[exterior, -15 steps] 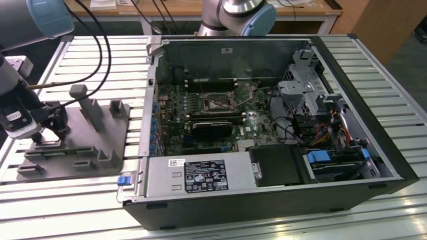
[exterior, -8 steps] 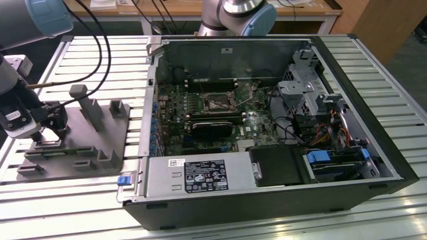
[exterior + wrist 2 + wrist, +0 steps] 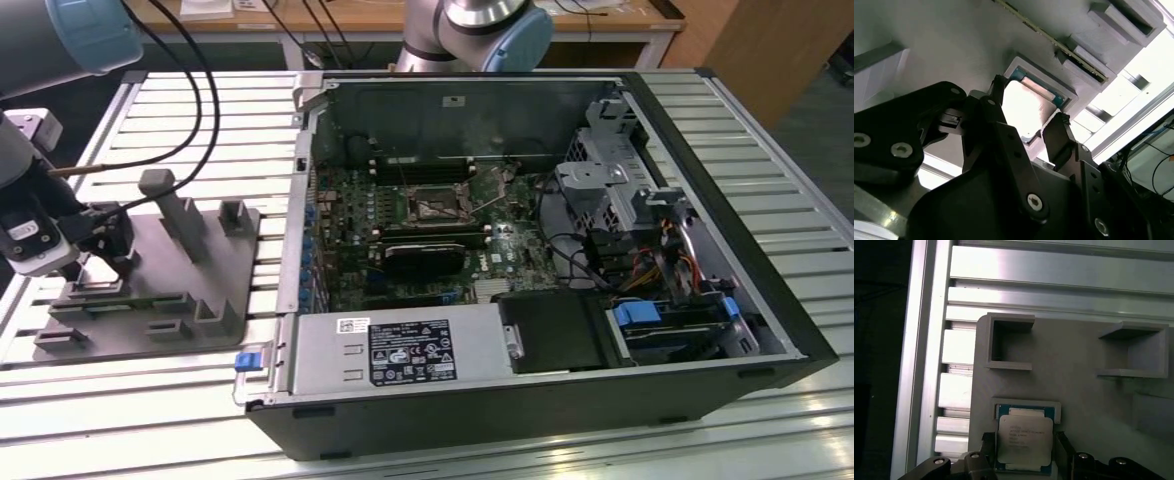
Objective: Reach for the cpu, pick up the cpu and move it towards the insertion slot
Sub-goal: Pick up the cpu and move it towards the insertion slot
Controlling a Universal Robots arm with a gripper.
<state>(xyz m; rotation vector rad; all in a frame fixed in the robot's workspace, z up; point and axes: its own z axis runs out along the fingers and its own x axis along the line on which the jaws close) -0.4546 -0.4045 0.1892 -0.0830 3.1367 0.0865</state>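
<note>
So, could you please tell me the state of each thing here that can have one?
cpu: lying flat in its recess on the grey block, not lifted.
gripper: open, straddling the cpu.
insertion slot: empty, dark centre showing.
computer case: on its side, panel off.

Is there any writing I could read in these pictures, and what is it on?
Nothing can be quoted.
The cpu: rows of print on its face, too blurred to read.
Black label on the grey box: too small to read.
White sticker beside it: too small to read.
</note>
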